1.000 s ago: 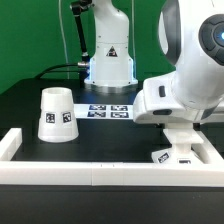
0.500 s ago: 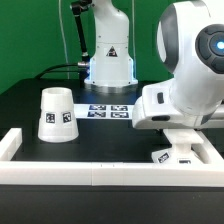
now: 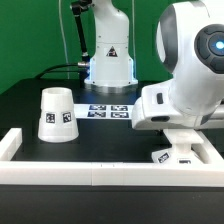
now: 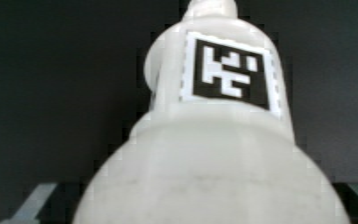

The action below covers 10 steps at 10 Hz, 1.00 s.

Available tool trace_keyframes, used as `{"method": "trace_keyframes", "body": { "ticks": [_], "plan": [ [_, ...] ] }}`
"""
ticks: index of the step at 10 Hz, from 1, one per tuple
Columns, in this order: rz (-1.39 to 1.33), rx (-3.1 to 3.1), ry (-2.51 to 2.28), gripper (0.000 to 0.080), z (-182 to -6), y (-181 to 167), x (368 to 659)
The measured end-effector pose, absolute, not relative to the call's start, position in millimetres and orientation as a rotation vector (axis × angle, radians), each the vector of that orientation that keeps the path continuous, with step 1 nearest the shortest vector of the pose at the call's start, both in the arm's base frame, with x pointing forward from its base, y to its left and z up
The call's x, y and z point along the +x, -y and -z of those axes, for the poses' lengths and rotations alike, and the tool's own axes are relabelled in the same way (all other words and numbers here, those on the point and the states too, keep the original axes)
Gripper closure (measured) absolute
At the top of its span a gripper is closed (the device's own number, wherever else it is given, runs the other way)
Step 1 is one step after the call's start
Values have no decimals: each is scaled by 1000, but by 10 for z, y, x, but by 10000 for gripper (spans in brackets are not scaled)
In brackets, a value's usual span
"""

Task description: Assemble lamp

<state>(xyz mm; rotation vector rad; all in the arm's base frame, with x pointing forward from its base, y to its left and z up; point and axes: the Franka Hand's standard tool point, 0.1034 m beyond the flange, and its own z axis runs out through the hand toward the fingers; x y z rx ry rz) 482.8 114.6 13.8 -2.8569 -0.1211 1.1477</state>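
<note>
The white bulb [image 4: 202, 130] fills the wrist view, ball end close to the camera, with a black-and-white marker on its neck. My gripper [image 4: 197, 205] is shut on the bulb, and a dark fingertip [image 4: 43, 202] shows at its side. In the exterior view my gripper [image 3: 180, 138] hangs low at the exterior view's right, just above the flat square base [image 3: 182, 153]. The bulb is hidden there behind my hand. The tapered shade [image 3: 55, 115] stands wide end down at the exterior view's left, apart from my gripper.
The long white border rail [image 3: 100, 172] runs along the front and turns back at both ends. The marker board [image 3: 108, 111] lies at the middle of the table. My own base [image 3: 108, 50] stands at the back.
The arm's upper links have shifted a little toward the exterior view's left. The hand stays low over the base, and the shade has not moved.
</note>
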Motion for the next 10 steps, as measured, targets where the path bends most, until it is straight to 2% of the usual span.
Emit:
{"method": "trace_keyframes", "body": {
  "ticks": [5,6,9,10],
  "plan": [
    [-1140,-2768,264,222,-846,-798,5166],
    [-1107,-2777,265,222,-903,-782,5258],
    [-1021,-2813,262,222,-817,-794,5311],
    [-904,-2855,266,222,-816,-781,5400]
  ]
}}
